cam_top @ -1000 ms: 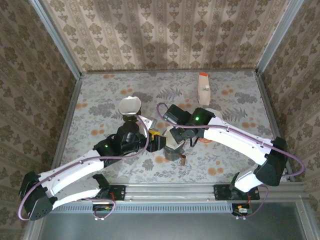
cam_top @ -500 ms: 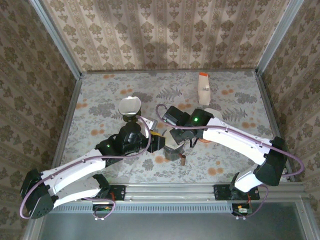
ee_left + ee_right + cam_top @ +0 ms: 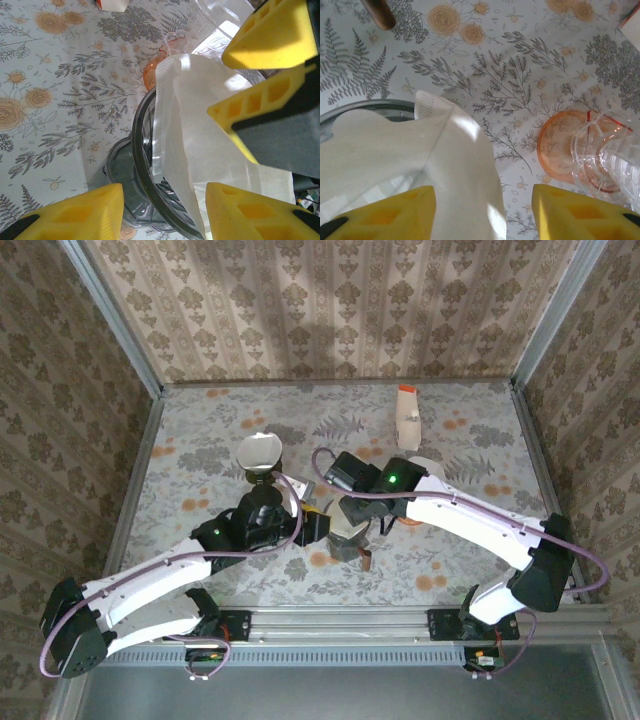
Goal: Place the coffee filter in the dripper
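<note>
Your right claw (image 3: 482, 192) hangs released over the filter (image 3: 380, 140) resting in the dripper (image 3: 120, 165); your left claw (image 3: 164, 200) is open beside both, holding neither.

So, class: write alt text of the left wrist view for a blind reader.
A white coffee filter stands in the dark dripper, its edge above the rim. The left gripper flanks them below; the right gripper is at top right.

2 white arms (image 3: 150, 585), seemingly purple cables (image 3: 603, 575).
</note>
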